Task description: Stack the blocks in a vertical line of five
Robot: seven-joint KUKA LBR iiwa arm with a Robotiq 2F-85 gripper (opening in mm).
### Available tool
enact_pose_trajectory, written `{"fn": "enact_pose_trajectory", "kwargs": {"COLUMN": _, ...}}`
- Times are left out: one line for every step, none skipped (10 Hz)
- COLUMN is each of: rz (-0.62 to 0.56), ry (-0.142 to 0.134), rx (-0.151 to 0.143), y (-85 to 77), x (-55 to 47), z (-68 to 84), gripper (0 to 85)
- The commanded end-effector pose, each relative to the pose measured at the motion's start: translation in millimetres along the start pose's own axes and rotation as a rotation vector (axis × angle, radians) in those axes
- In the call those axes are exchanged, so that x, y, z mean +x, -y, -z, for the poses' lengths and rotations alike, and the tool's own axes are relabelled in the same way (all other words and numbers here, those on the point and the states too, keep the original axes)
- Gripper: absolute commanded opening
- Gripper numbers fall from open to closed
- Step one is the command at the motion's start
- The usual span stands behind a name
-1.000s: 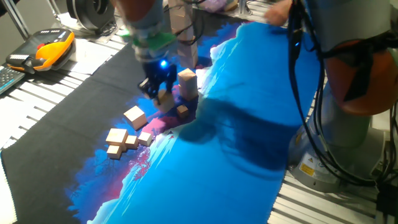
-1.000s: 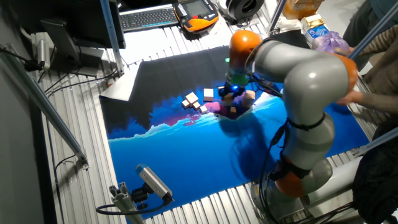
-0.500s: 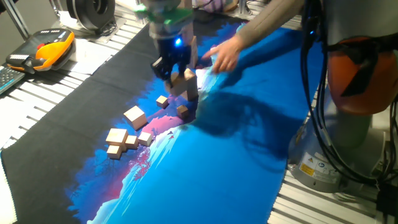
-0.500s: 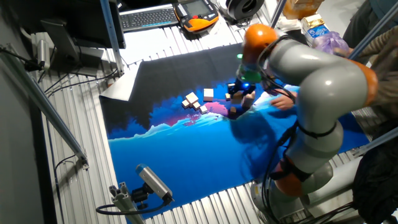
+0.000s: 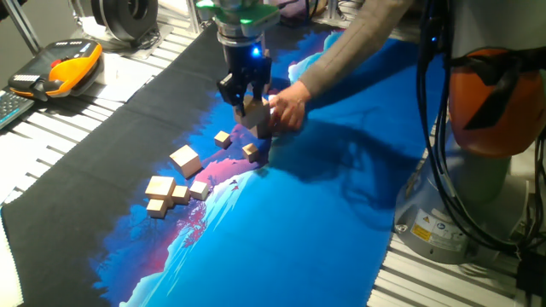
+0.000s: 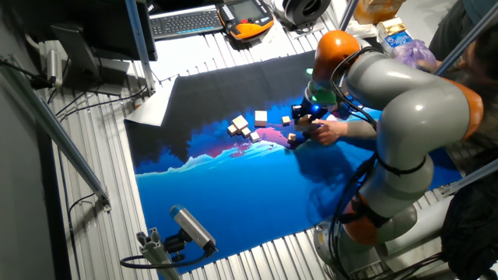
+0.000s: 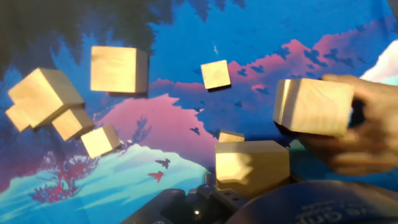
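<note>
End effector (image 5: 247, 101) clenched on one block (image 7: 252, 168), we judge. A person's hand (image 5: 288, 107) holds the block stack (image 7: 312, 106) just to one side of it in the hand view. Spare blocks (image 5: 169, 189) lie apart on the tabletop (image 5: 324, 222).

Robot lab: slatted aluminium bench (image 6: 101, 167) under a printed blue mat (image 5: 281, 230), orange teach pendant (image 5: 60, 68), keyboard (image 6: 185, 21), cables, tripod-mounted camera (image 6: 191, 227).
</note>
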State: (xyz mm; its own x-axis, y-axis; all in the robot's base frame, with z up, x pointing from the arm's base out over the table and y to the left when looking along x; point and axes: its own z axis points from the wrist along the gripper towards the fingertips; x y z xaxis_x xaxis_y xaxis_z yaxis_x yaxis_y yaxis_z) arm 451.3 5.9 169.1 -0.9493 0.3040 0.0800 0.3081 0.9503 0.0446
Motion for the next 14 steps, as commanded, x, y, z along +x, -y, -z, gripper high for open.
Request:
{"fn": "enact_pose_trajectory", "kwargs": {"rz": -0.135, "ry": 0.021, "rx": 0.003, "y": -0.2, "x": 0.1, "z": 0.2, "gripper": 0.0}}
{"fn": "enact_pose_trajectory", "kwargs": {"rz": -0.188, "ry": 0.059, "rx": 0.013, "y": -0.2, "x": 0.1, "z": 0.2, "gripper": 0.0}}
{"fn": "enact_pose_trajectory", "kwargs": {"rz": -0.241, "ry": 0.099, "rx": 0.003, "y": -0.2, "x": 0.1, "z": 0.2, "gripper": 0.0}}
{"fn": "enact_pose_trajectory", "kwargs": {"rz": -0.253, "ry": 0.130, "rx": 0.013, "y": -0.2, "x": 0.1, "z": 0.2, "gripper": 0.0}}
{"fn": "enact_pose_trajectory", "kwargs": {"rz": -0.253, "ry": 0.131, "rx": 0.011, "y": -0.2, "x": 0.1, "z": 0.2, "gripper": 0.0}}
{"fn": "enact_pose_trajectory", "kwargs": {"rz": -0.244, "ry": 0.114, "rx": 0.011, "y": -0.2, "x": 0.1, "z": 0.2, "gripper": 0.0}}
{"fn": "enact_pose_trajectory", "kwargs": {"rz": -0.214, "ry": 0.085, "rx": -0.001, "y": 10.9, "x": -0.1, "z": 12.4, "gripper": 0.0}}
{"fn": "enact_pose_trajectory", "kwargs": {"rz": -0.183, "ry": 0.069, "rx": -0.003, "y": 25.0, "x": 1.0, "z": 23.8, "gripper": 0.0}}
{"fn": "enact_pose_trajectory", "kwargs": {"rz": -0.140, "ry": 0.044, "rx": -0.006, "y": 41.5, "x": 2.9, "z": 37.6, "gripper": 0.0}}
{"fn": "enact_pose_trajectory", "kwargs": {"rz": -0.121, "ry": 0.006, "rx": -0.031, "y": 54.9, "x": 4.8, "z": 51.6, "gripper": 0.0}}
{"fn": "enact_pose_trajectory", "kwargs": {"rz": -0.095, "ry": -0.021, "rx": -0.037, "y": 63.6, "x": 8.9, "z": 61.4, "gripper": 0.0}}
{"fn": "enact_pose_trajectory", "kwargs": {"rz": -0.114, "ry": -0.027, "rx": -0.044, "y": 55.9, "x": 12.8, "z": 62.7, "gripper": 0.0}}
{"fn": "enact_pose_trajectory", "kwargs": {"rz": -0.144, "ry": -0.025, "rx": -0.040, "y": 39.2, "x": 16.6, "z": 61.0, "gripper": 0.0}}
{"fn": "enact_pose_trajectory", "kwargs": {"rz": -0.178, "ry": -0.013, "rx": -0.037, "y": 23.7, "x": 19.7, "z": 58.6, "gripper": 0.0}}
